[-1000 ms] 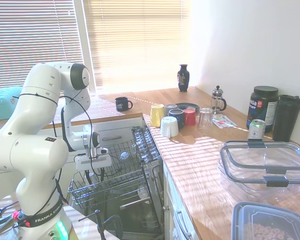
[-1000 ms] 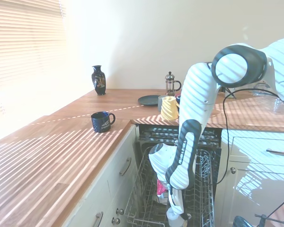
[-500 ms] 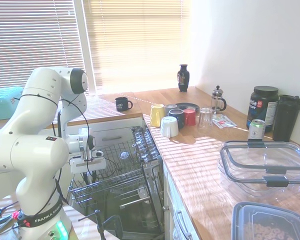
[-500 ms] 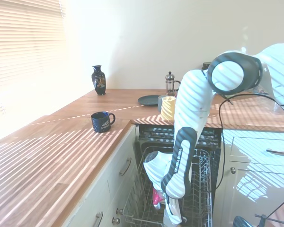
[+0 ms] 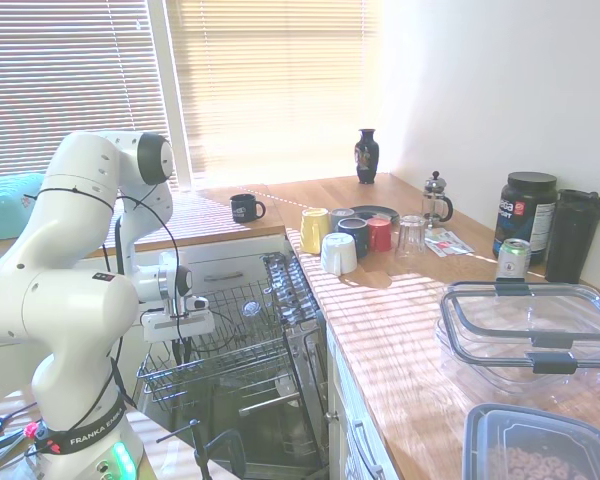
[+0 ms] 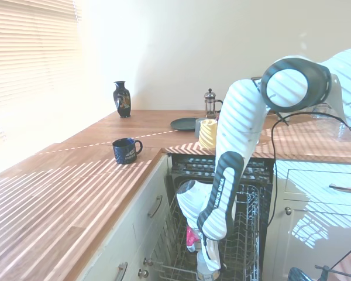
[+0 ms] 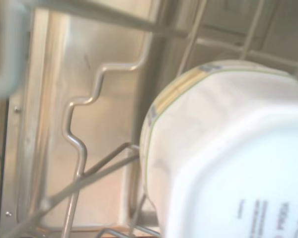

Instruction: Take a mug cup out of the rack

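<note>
The white mug cup (image 7: 228, 158) fills much of the wrist view from very close, base toward the camera, with a yellow-green band and print on its base. It lies among the wires of the grey rack (image 5: 242, 362), the pulled-out dishwasher basket (image 6: 246, 233). My gripper (image 5: 179, 348) reaches down into the rack's near left part. In the second exterior view the gripper (image 6: 209, 266) sits at the picture's bottom edge with a pale mug shape (image 6: 202, 273) right under it. It holds the mug.
On the counter stand an upturned white mug (image 5: 337, 253), a yellow mug (image 5: 314, 230), a red cup (image 5: 379, 234), a glass (image 5: 411, 236) and a navy mug (image 5: 246, 208). A pink item (image 6: 191, 237) sits on my hand. Cabinet fronts flank the open dishwasher.
The gripper has shifted sideways within the rack, dipping half a second ago and now lifting slightly. The pale mug shape under it kept pace with it.
</note>
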`<state>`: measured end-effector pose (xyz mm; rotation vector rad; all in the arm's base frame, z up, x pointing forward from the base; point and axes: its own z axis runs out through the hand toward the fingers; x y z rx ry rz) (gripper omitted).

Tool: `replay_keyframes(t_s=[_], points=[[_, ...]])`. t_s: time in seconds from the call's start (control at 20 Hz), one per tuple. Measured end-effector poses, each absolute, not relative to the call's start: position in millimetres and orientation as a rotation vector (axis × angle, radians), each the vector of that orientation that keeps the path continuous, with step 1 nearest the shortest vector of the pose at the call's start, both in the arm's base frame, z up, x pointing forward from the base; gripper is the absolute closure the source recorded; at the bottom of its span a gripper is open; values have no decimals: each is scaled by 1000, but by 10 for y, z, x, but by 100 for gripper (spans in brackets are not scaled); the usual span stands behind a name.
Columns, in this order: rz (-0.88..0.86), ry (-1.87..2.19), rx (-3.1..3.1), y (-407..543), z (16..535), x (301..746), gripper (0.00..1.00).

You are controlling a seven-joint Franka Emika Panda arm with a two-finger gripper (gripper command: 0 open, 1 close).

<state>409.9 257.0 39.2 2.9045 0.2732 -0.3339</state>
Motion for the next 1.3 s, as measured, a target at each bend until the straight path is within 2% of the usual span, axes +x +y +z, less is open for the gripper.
replay_keyframes(t_s=[0.35, 0.55, 0.75, 1.0, 1.3], points=[[-160, 203, 2976, 2516, 1178, 4308, 100], [-103, 79, 3014, 2186, 1531, 4461, 100], [-12, -69, 3067, 1670, 2144, 4603, 100], [34, -278, 3124, 1076, 2897, 4640, 100], [51, -523, 3150, 441, 3434, 4793, 100]])
